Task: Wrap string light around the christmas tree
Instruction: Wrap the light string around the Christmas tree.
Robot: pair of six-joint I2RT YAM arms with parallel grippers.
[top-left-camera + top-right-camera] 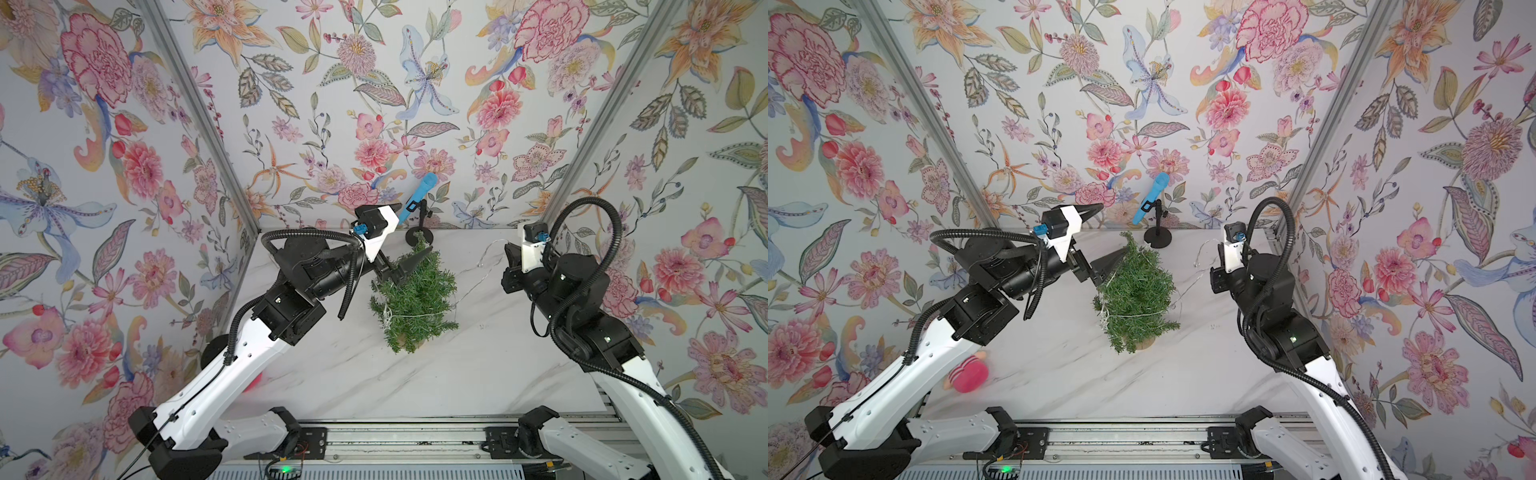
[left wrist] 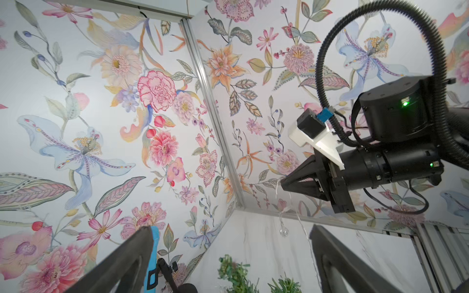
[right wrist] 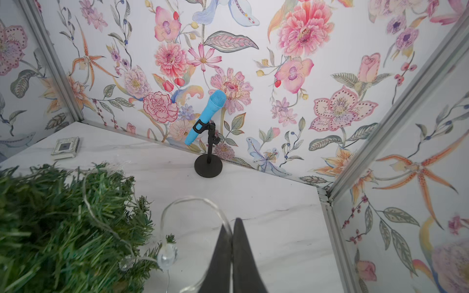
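Left gripper, jaws wide and empty, sits at 10 o'clock of the christmas tree. The string light drapes the tree and runs toward 2 o'clock into the right gripper, which is pinched onto it and likely leads next.

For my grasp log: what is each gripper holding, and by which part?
The right gripper pinches the string light by its wire; left gripper holds nothing.
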